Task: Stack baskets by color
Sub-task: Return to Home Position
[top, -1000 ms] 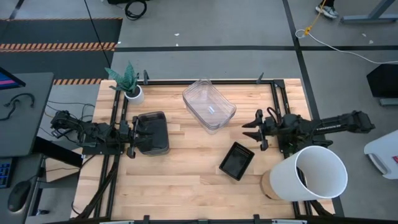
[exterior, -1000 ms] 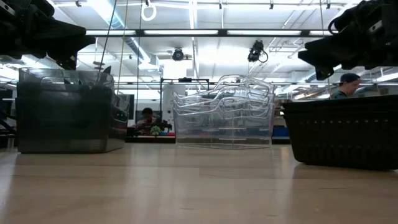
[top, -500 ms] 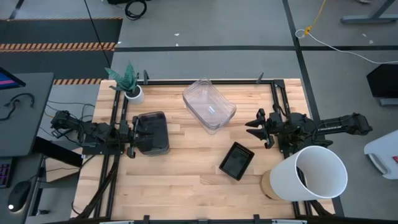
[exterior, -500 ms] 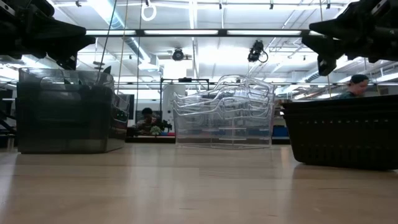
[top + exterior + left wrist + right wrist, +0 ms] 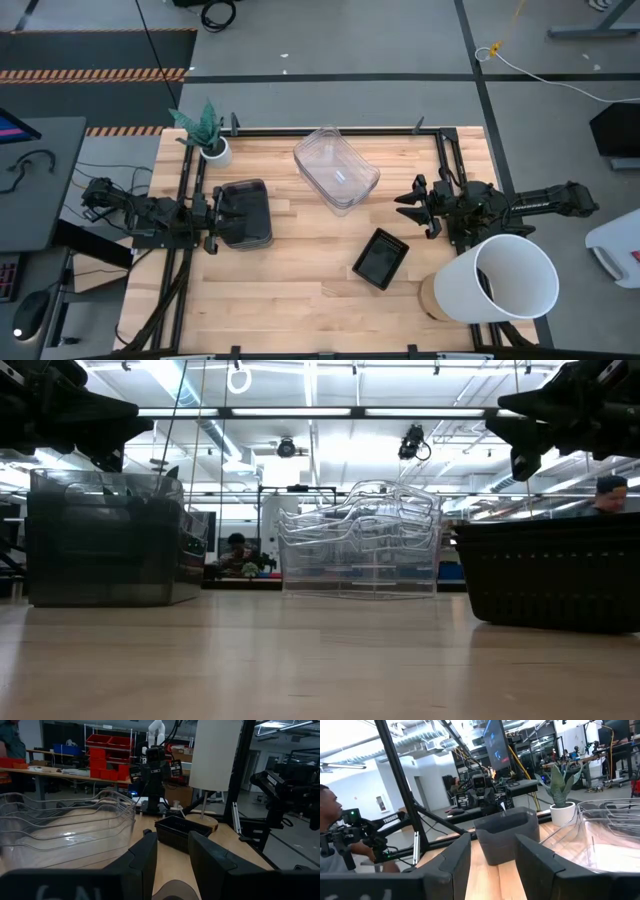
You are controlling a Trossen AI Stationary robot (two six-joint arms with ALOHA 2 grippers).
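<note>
I read left gripper (image 5: 213, 222) and right gripper (image 5: 408, 207) fingers apart, empty | black mesh baskets (image 5: 380, 258) near-right: likely light, stiff | I'd pinch the rim wall

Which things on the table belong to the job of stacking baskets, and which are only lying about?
Job: clear baskets, grey baskets, black baskets.
Lying about: white lamp, potted plant.

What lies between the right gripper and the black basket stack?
Nothing; the high view shows only bare table between the right gripper and the black basket stack.
</note>
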